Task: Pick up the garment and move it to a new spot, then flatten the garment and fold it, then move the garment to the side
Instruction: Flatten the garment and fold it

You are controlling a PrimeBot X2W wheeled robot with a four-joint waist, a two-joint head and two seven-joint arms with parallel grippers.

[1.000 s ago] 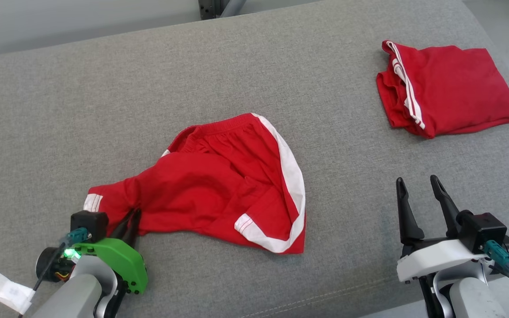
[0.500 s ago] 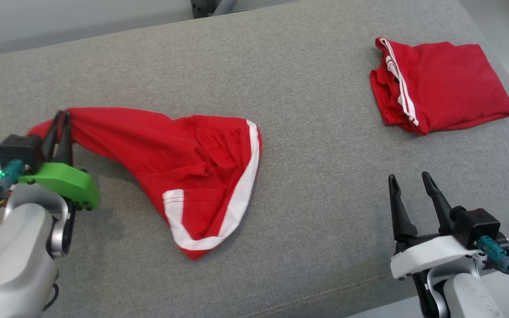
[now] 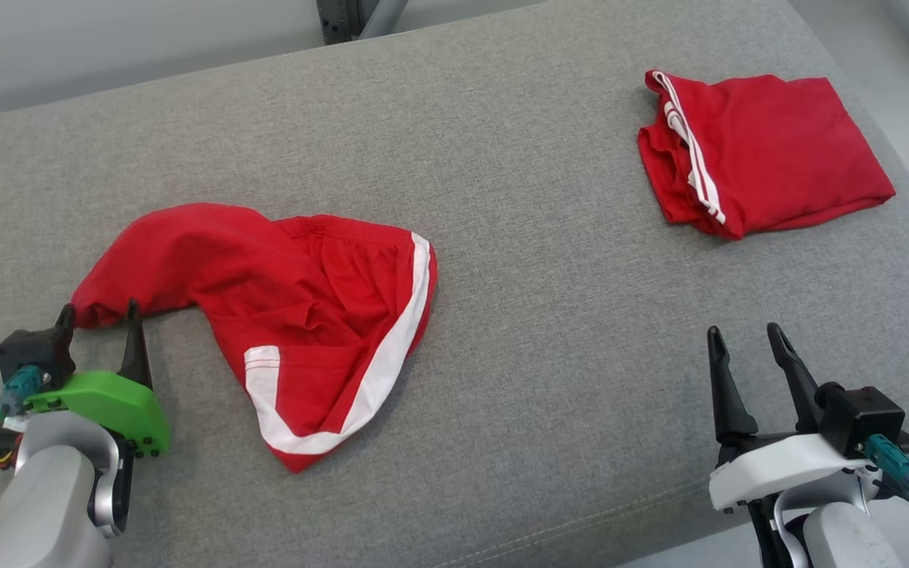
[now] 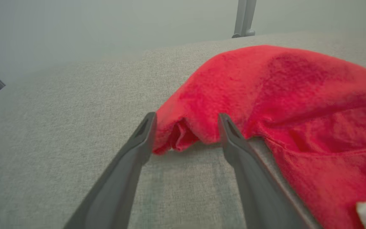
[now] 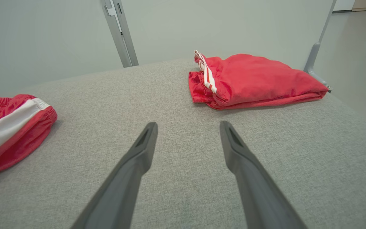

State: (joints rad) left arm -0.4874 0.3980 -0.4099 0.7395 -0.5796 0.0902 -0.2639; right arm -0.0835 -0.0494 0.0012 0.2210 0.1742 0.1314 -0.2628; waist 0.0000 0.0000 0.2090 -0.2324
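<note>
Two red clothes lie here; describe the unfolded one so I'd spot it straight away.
On the grey cushion, look at the robot's left, by the left gripper. The red shorts there lie loose and crumpled, a broad white stripe along one edge, unlike the folded red garment at far right.

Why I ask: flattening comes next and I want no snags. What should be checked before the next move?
1. Left gripper open: ok, its jaws stand apart.
2. Left fingers free of cloth: cannot tell; the end of the red shorts lies right between them.
3. Right gripper open and clear of cloth: ok.
4. Shorts fully on the grey cushion: ok.
5. Shorts flat: not ok; they are bunched, with one leg drawn out sideways.
6. Room from the folded red garment: ok, well apart.
</note>
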